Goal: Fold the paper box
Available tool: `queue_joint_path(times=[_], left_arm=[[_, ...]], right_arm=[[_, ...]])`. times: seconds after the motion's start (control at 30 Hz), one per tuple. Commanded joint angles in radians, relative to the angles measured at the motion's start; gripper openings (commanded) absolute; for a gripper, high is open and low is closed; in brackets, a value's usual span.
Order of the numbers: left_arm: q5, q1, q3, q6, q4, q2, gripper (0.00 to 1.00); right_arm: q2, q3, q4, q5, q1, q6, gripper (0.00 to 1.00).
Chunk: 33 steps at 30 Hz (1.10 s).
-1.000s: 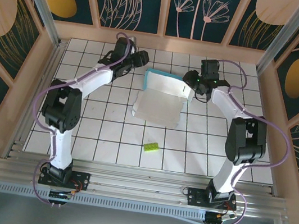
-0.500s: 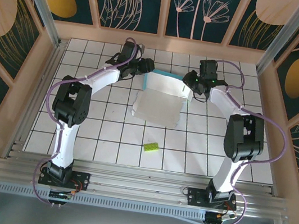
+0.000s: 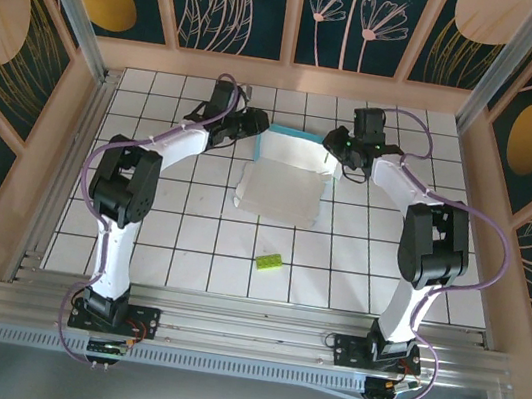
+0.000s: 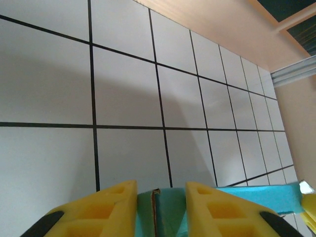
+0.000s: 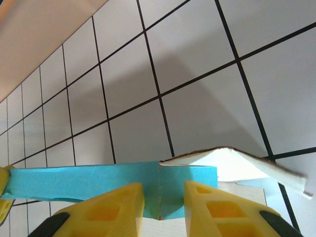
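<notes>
**A:** Where is the paper box (image 3: 285, 177)?

**B:** Upper middle of the top view, on the tiled bench (image 3: 189, 238). Its pale grey-white sheet lies flat, and a teal strip stands up along its upper edge.

**A:** And the fingers?

**B:** There is one pair at each end of that strip. The left fingers (image 4: 103, 207) are at the box's upper left corner. In the left wrist view the two yellow tips stand a narrow gap apart, with teal card and a thin raw edge upright between them. The right fingers (image 5: 113, 207) are at the upper right corner with an equally narrow gap. They straddle a crease in the teal strip, which runs off toward the left of that frame.

**A:** Are they gripping it?

**B:** I cannot tell for either pair. The card lies between the tips, but the frames do not show whether they press on it.

**A:** What else is hard to make out?

**B:** In the top view the dark wrists cover both pairs of tips. Each wrist view cuts the fingers off at the bottom edge, along with the lower part of the box. In the right wrist view a pale flap (image 5: 237, 163) rises to the right of the fingers, and its underside is hidden. A lime-green block (image 3: 269, 260) lies lower on the bench, well apart from the box.
</notes>
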Motion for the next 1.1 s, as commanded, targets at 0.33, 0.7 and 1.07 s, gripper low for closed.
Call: queue_joint_path(times=[0.33,0.7,1.07], left_arm=[[0.137,-0.04,-0.191,-0.086,0.128,-0.087,0.27],[0.122,-0.064,-0.29,-0.081,0.184,-0.137,0.27],[0.092,-0.067,-0.288,-0.059,0.154,-0.143,0.28]], right_arm=[[-0.063,-0.101,0.078,-0.048,0.013,0.041,0.2],[-0.086,-0.131,0.077,-0.034,0.002,0.043,0.28],[-0.112,-0.133,0.051,-0.006,0.004,0.024,0.35]])
